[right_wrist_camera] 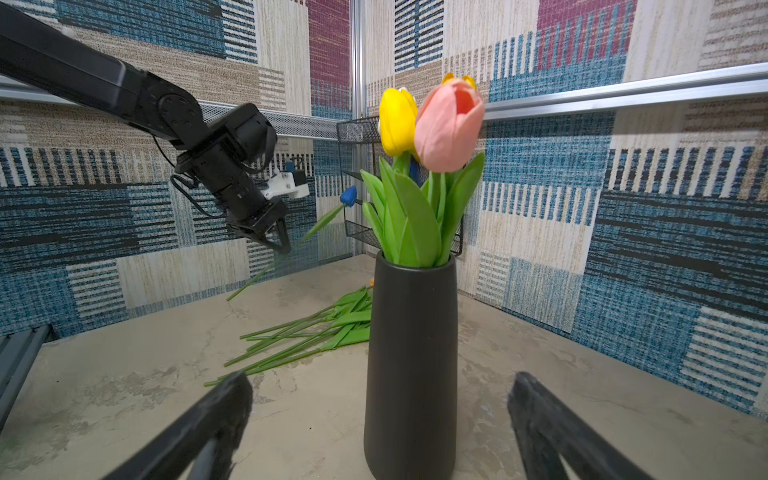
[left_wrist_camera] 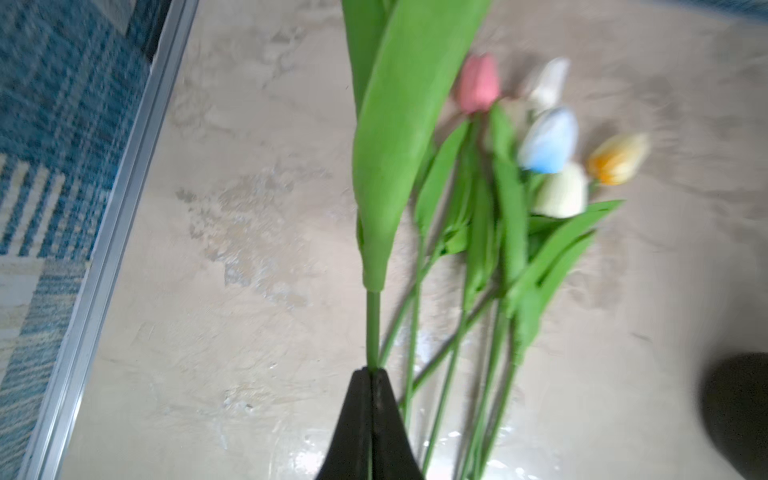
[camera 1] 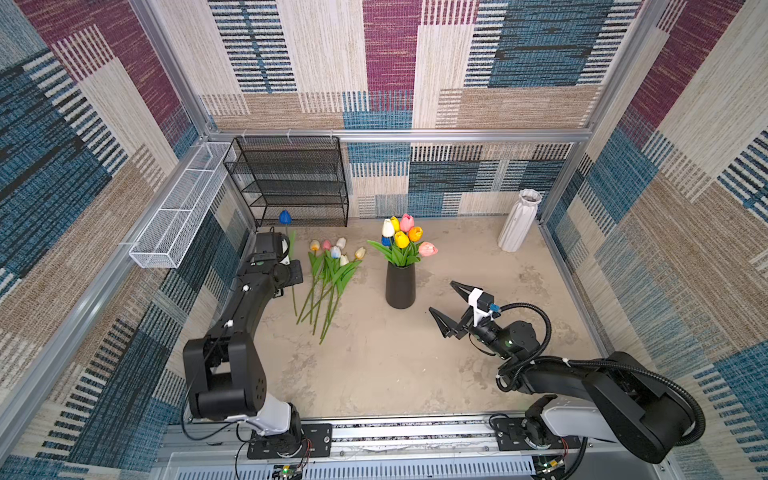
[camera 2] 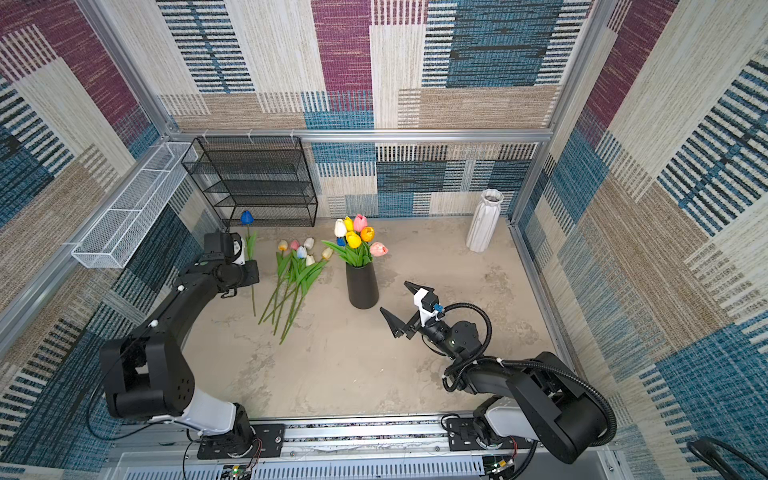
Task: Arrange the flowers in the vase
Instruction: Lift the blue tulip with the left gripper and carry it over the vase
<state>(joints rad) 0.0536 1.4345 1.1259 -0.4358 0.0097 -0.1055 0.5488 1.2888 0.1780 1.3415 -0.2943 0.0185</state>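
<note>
A black vase [camera 1: 400, 289] [right_wrist_camera: 411, 353] stands mid-table and holds several flowers [camera 1: 402, 237] with yellow, pink, white, orange and blue heads. Several more tulips [camera 1: 332, 274] [left_wrist_camera: 548, 141] lie flat in a bunch to its left. My left gripper [left_wrist_camera: 371, 372] [right_wrist_camera: 282, 245] is shut on the thin stem of a blue tulip [camera 1: 285, 217] [camera 2: 247, 217], lifted off the table and slanting, left of the bunch. In both top views the wrist hides its jaws. My right gripper [camera 1: 442, 296] [camera 2: 395, 296] [right_wrist_camera: 380, 386] stands open and empty, facing the black vase from the right, a little short of it.
A white ribbed vase [camera 1: 519, 220] stands empty at the back right corner. A black wire rack [camera 1: 291, 183] sits against the back wall, and a white mesh basket [camera 1: 178, 208] hangs on the left wall. Metal rails edge the table.
</note>
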